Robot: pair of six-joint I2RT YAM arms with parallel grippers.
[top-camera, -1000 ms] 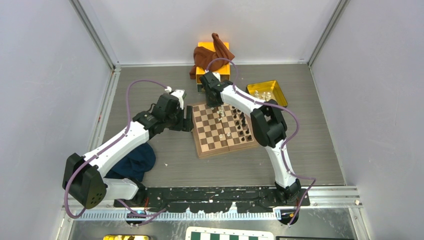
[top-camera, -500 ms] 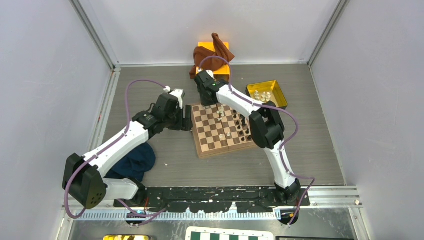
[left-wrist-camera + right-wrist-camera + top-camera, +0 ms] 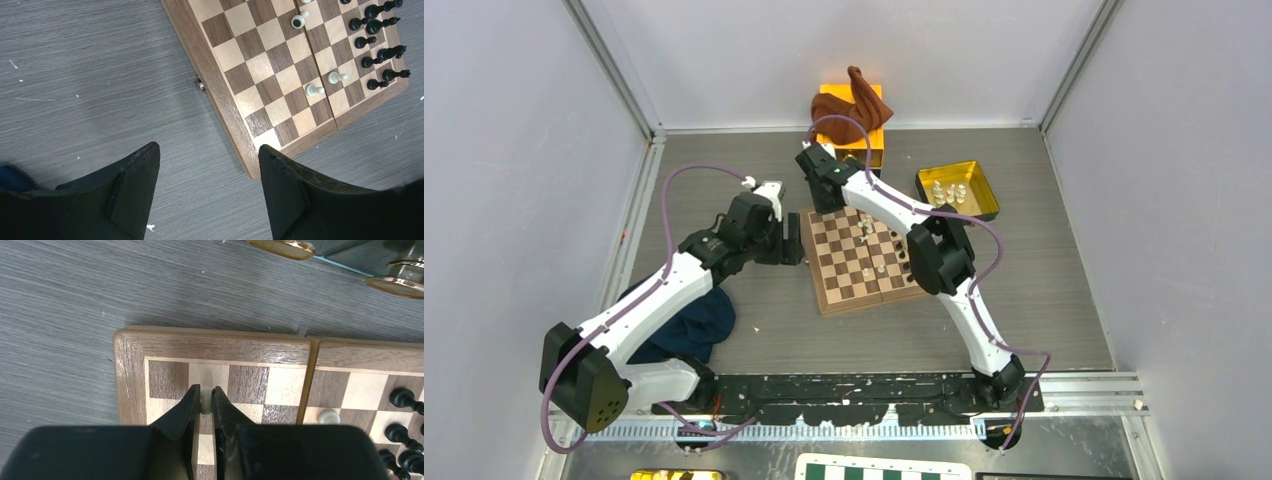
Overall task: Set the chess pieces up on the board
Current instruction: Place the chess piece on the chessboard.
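The grey wood-grain table (image 3: 1044, 300) is the base surface; the board (image 3: 839, 290) lies at its middle, turned slightly askew. My right arm (image 3: 889, 205) reaches across the board to its far left corner, and my left arm (image 3: 664, 290) comes in from the left and ends beside the board's left edge. Beyond the board stands an orange box (image 3: 879, 92) with a brown cloth (image 3: 844, 105) draped over it. To the right of that sits a yellow tray (image 3: 979, 202) containing several spare white pieces (image 3: 949, 190). A blue cloth (image 3: 699, 320) lies near my left arm's base. Left gripper (image 3: 207, 152): jaws spread wide with nothing between them, hanging over bare table just outside the board's near corner. Right gripper (image 3: 205, 395): jaws drawn narrow, pinching one cream-white piece (image 3: 205, 402) between the fingertips, over the squares just beside the dark corner square — I cannot tell whether its base touches the wood. Dark pieces (image 3: 375, 25) stand in two rows along the board's right side; a few white pieces (image 3: 314, 90) are bunched close together near the board's far middle — two more stand nearer the front
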